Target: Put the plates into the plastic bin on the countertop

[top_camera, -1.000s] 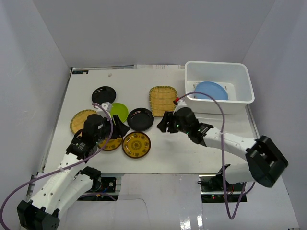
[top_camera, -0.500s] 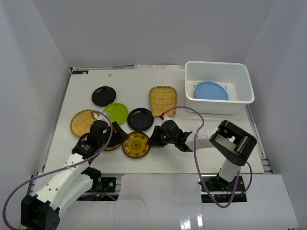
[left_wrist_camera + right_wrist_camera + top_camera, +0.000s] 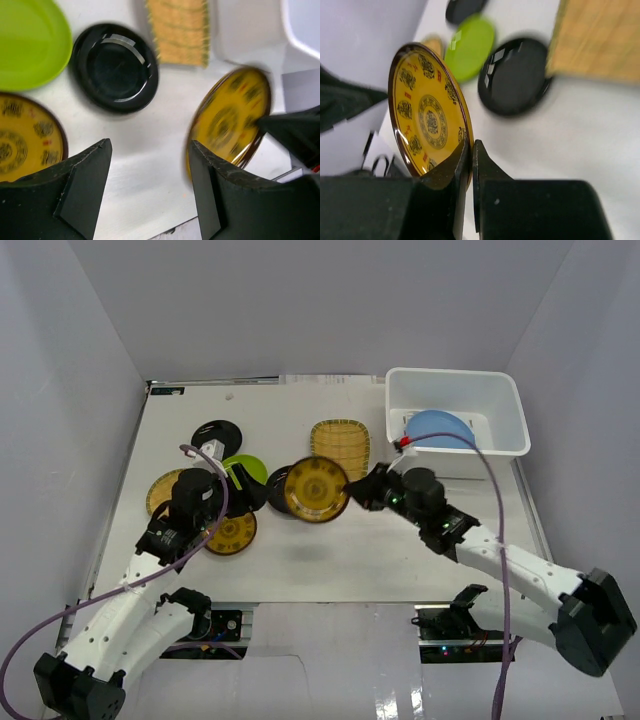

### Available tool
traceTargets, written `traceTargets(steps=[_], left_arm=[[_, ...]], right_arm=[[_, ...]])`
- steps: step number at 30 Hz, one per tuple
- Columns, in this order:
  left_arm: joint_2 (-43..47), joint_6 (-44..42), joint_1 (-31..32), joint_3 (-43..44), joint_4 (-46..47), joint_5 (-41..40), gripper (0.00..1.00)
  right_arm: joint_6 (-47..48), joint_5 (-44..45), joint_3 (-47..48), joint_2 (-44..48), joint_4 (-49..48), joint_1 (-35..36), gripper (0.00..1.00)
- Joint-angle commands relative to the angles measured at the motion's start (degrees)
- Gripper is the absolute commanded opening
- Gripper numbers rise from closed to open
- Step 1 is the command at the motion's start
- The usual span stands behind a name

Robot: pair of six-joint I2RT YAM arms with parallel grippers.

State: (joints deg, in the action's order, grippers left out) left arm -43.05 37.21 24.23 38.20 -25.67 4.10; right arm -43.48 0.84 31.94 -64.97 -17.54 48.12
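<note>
Three plain pale grey walls [image 3: 320, 310] close in a flat white surface [image 3: 360, 560] at the back, left and right. The light is even and soft, casting only faint shadows.

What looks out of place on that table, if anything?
Only the yellow patterned plate: it hangs face up above the countertop, pinched at its rim by the right gripper. Nothing looks spilled or broken.
</note>
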Motion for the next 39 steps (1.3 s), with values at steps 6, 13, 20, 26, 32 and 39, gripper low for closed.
traceTargets(steps=[6,13,20,26,32,39], left_arm=[[-9.8,-1.7,0.2,5.3,8.4,9.6,0.73],[-25.8,-1.1,0.1,14.8,14.8,8.3,0.73],[-47.2,-1.5,0.2,27.6,15.6,9.3,0.72],[-64.6,-2.7,0.2,39.6,13.8,8.6,0.71],[-75.0,-5.2,0.1,53.1,11.4,8.5,0.71],[-83.7,-6.4,0.0,59.9,8.9,7.2,0.68]], right_arm=[[14.5,7.3,19.7,5.1,14.3,-33.0,0.08],[17.7,11.2,33.7,-10.7,18.5,-50.3,0.08],[21.2,14.8,38.2,-22.4,22.4,-52.4,0.08],[20.6,14.2,35.3,-24.0,22.0,-53.2,0.08],[21.1,11.9,34.3,-22.1,22.2,-53.3,0.49],[21.1,6.2,33.4,-16.5,22.6,-53.7,0.68]])
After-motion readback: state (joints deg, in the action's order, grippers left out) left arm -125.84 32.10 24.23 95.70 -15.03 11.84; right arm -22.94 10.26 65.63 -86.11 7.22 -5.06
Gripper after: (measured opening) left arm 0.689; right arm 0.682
